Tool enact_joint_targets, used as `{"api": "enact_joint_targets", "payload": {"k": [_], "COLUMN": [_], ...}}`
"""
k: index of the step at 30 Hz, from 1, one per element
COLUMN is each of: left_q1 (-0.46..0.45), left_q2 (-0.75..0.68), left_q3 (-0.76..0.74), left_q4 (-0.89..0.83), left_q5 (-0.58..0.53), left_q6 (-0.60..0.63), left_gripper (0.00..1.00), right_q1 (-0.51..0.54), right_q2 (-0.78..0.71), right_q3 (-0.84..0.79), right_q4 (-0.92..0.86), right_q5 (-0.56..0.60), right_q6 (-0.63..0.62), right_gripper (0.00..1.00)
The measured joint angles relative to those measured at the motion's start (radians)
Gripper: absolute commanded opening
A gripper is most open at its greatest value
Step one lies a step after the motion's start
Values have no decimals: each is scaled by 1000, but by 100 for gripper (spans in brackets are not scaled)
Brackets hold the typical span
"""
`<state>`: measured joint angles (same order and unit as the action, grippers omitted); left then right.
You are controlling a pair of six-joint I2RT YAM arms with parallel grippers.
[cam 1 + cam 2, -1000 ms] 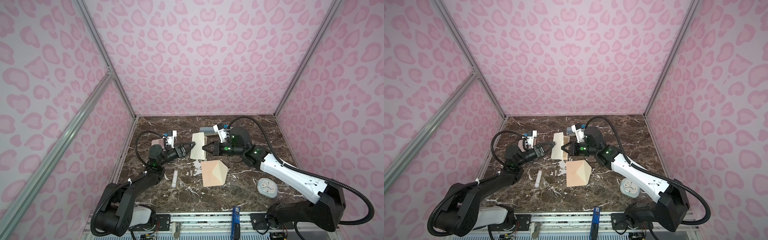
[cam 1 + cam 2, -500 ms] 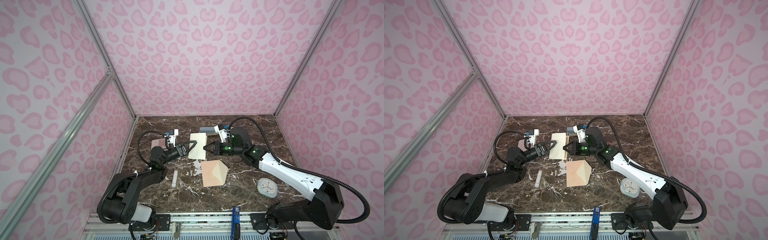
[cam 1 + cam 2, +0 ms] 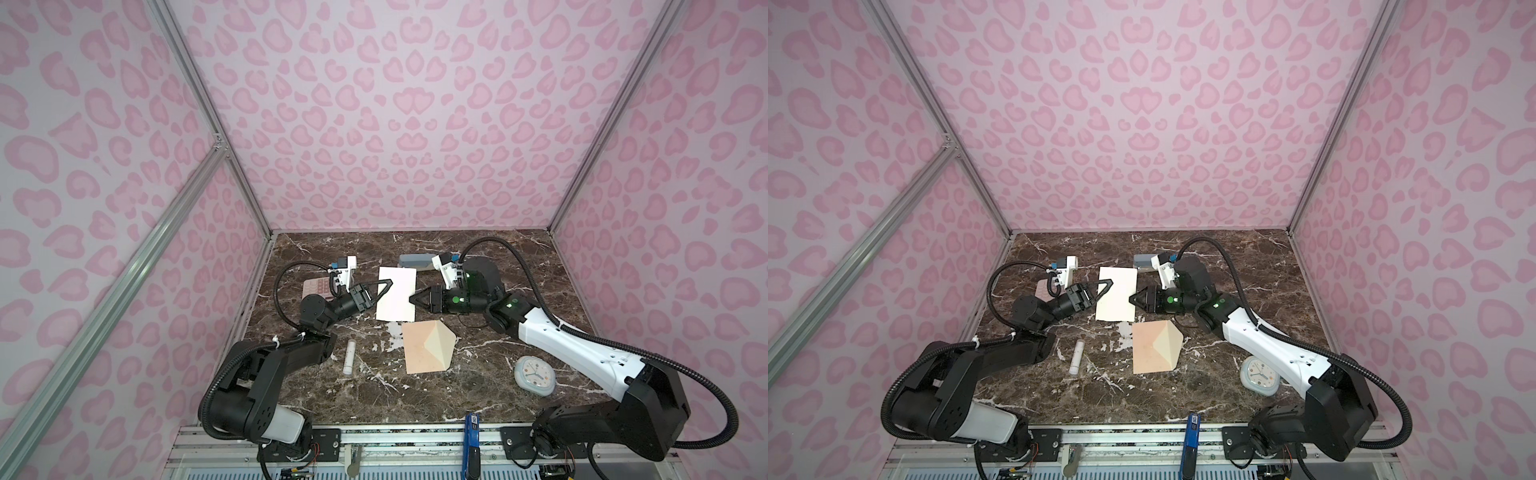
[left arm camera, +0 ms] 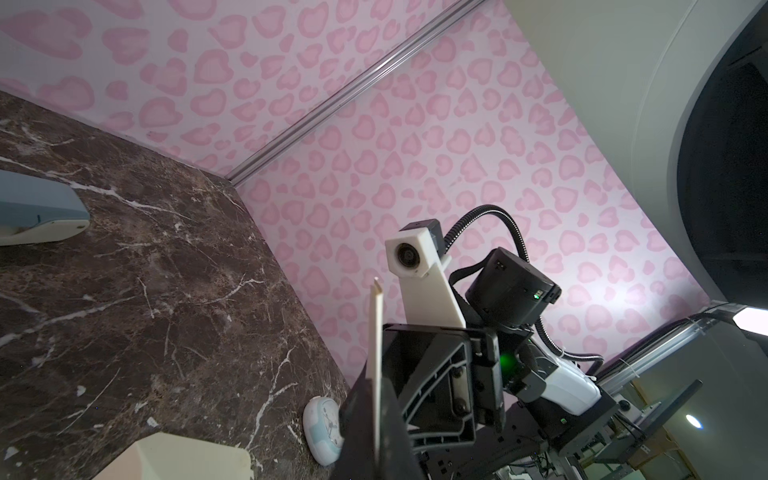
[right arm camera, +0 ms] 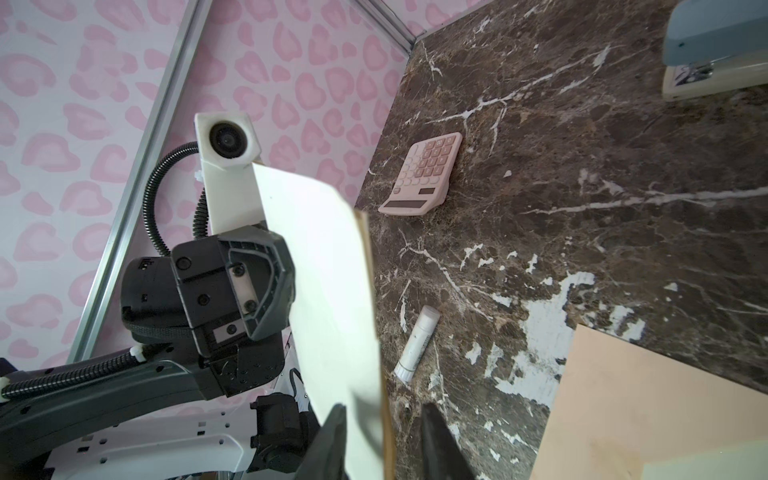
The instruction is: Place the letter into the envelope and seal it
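thin flat cream letter [image 3: 397,297] — left claw [image 3: 384,291] clenched on one edge, right claw [image 3: 412,300] parted astride the opposite edge

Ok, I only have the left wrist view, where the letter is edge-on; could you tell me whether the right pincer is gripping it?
Observer: No; the right wrist view shows the right pincer open, one finger either side of the letter with a gap.
Operator: Thank you. Is the left pincer holding it, then?
Observer: Yes; in both top views the left pincer is shut on the letter's left edge.
Operator: And is there anything for sealing?
Observer: A glue stick lies on the marble table, left of the envelope.
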<state>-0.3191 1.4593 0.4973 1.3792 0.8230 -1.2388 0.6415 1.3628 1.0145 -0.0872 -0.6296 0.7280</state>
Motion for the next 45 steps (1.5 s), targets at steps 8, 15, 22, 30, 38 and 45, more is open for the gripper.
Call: {"api": "enact_joint_targets", "payload": {"k": [8,15,22,30,38,45], "left_q1": [-2,-8,-20,-27,-30,-30], "left_q2": [-71,-68,-66,-66,-68,-69], "left_q3": [6,7,10,10,10,9], "left_q4": [-89,-97,-90,-89,-75,-74], "left_q5": [-1,-1,-1,-1,-1,-1], "left_q6": [36,28,28,27,25,25], "left_gripper": [4,4,4,4,4,4], "right_q1": [-19,-14,14,51,89,89], "right_q2": [-126,-99,3,90,138,138], "right_q3": [-257,-259,-225,-205,-175,-174], "right_q4": [316,538,603,720,785,784], "right_q5": [-14,-21,-69,-114,-164,-163], "right_q6": [-41,-39,7,83,126,125], "right_gripper": [78,75,73,61,43,24]}}
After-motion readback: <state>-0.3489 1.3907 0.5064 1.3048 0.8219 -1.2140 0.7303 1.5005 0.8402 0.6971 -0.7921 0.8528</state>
